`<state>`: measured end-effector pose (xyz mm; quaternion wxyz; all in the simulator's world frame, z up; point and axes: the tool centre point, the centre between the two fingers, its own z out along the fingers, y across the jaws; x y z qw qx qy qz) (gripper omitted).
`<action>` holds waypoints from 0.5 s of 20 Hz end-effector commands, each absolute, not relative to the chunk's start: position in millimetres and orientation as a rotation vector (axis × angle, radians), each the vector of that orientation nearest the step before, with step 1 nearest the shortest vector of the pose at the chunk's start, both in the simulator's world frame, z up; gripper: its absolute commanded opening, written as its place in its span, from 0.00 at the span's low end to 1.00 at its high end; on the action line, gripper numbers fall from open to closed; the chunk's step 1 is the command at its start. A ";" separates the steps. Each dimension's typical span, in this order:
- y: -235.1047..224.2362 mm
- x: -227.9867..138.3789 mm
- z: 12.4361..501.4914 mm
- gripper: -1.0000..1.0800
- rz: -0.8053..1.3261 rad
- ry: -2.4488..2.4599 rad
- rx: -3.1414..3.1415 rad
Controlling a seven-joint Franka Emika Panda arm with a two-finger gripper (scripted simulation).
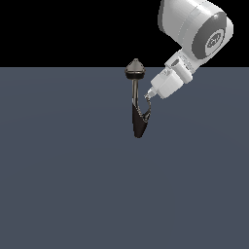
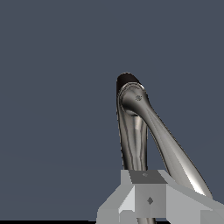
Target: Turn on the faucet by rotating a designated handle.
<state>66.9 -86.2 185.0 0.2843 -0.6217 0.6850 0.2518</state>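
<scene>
The faucet stands in the middle of the exterior view: a grey cone-shaped cap on a thin straight stem above a dark tapered body. Its handle, a thin silver curved prong, branches off the body on the exterior view's right. My gripper reaches in from the upper right, its tips at the prong's upper end, seemingly touching it. In the wrist view the faucet and the shiny handle fill the middle, running down behind my gripper. Its grey fingers meet in one block, shut with nothing between them.
A flat dark grey-blue floor spreads all around the faucet, under a black background. The arm's large white wrist link hangs at the upper right of the exterior view.
</scene>
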 end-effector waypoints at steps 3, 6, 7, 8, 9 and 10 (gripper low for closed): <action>-86.3 61.9 185.2 0.00 0.674 1.832 -1.663; -87.2 52.1 182.8 0.00 0.677 1.830 -1.664; -87.6 48.8 182.0 0.00 0.677 1.830 -1.665; -87.9 45.4 181.2 0.00 0.678 1.829 -1.665; -88.3 42.0 180.3 0.00 0.679 1.829 -1.665; -88.6 38.6 179.4 0.00 0.680 1.828 -1.666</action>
